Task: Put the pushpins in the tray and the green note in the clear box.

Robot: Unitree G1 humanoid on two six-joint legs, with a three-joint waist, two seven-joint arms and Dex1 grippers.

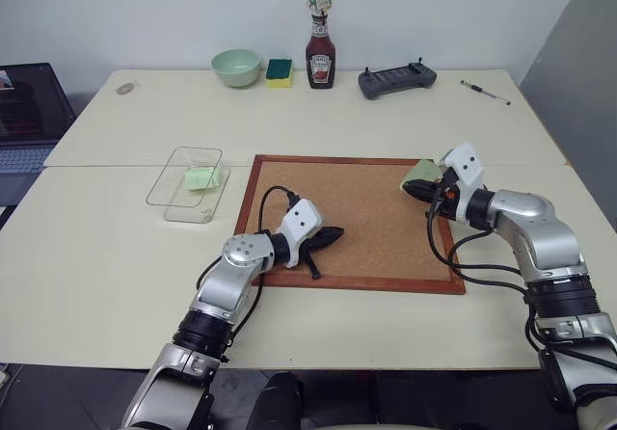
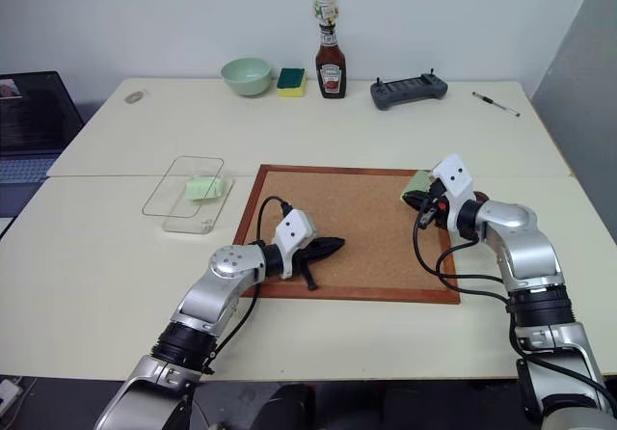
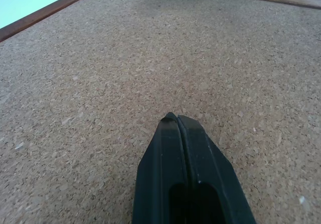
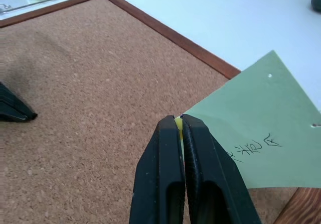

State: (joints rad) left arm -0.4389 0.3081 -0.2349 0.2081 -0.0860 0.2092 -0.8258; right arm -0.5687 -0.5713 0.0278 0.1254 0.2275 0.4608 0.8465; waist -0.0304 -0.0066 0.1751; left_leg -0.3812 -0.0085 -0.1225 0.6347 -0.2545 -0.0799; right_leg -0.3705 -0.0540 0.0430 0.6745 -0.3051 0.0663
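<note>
My right gripper [image 4: 178, 119] is shut on the edge of the green note [image 4: 251, 123], which hangs just above the far right corner of the cork board [image 1: 366, 218]. The note has handwriting and small pin holes. A thin yellow sliver shows between the fingertips. My left gripper [image 3: 175, 117] is shut and empty, held just above the cork near the board's front left. The clear box [image 1: 178, 191] lies left of the board with another pale green note [image 1: 202, 176] in it. A reddish-brown patch behind my right wrist may be the tray [image 2: 479, 197], mostly hidden. No pushpins can be made out.
Along the table's far edge stand a mint-green bowl [image 1: 236, 67], a green-and-yellow sponge [image 1: 280, 72], a ketchup bottle [image 1: 320, 49], a black controller [image 1: 396, 81] and a pen [image 1: 484, 92]. A laptop [image 1: 24, 112] sits off the table's left side.
</note>
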